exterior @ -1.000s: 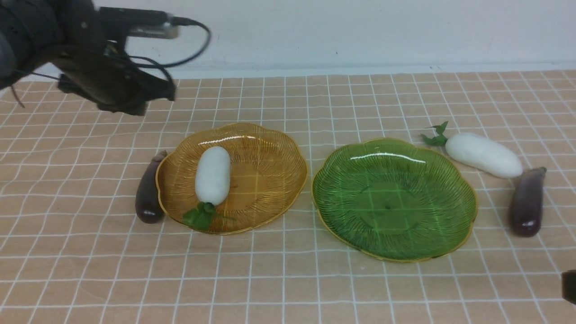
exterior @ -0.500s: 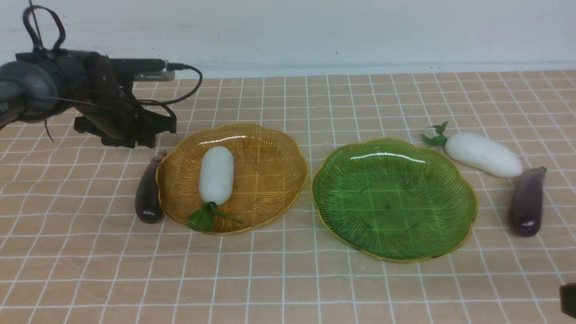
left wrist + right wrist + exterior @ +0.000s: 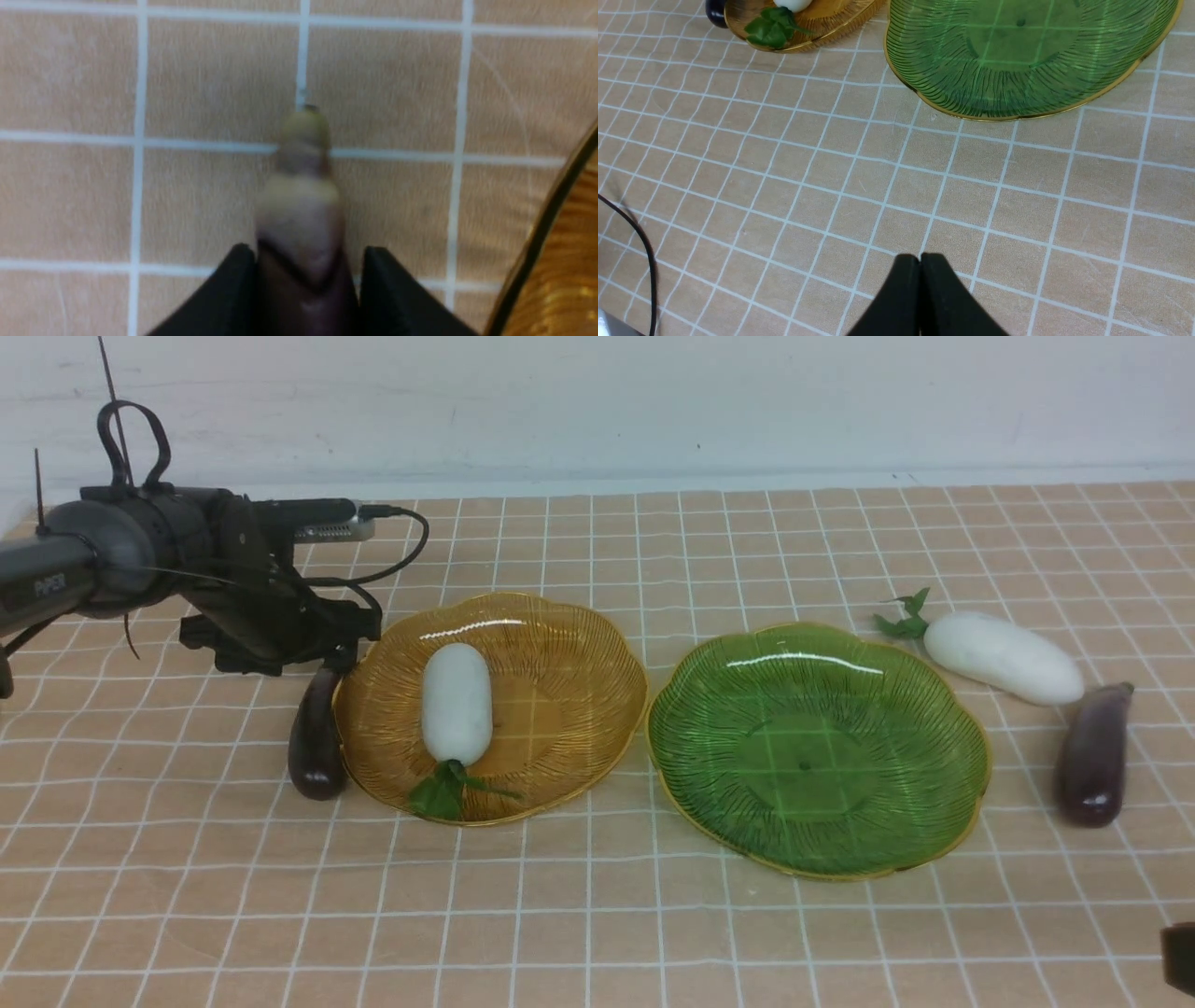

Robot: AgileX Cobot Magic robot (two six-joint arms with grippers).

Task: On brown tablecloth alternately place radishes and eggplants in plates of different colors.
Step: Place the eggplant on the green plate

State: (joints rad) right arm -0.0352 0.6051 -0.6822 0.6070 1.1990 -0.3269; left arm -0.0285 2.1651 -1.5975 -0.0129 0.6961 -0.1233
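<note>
Eggplant (image 3: 316, 747) | stem end between left pincer (image 3: 306, 249) jaws | beside amber plate (image 3: 611, 658)

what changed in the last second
The left gripper came down from up high to the eggplant left of the amber plate, its fingers now either side of the stem end; whether it grips is unclear. That eggplant, the plate and the radish in it shifted slightly right. The green plate, the other radish, the other eggplant and the shut right gripper stayed put.

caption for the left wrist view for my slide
Left gripper straddling the eggplant just behind its stem cap, on the brown tablecloth beside the amber plate.
</note>
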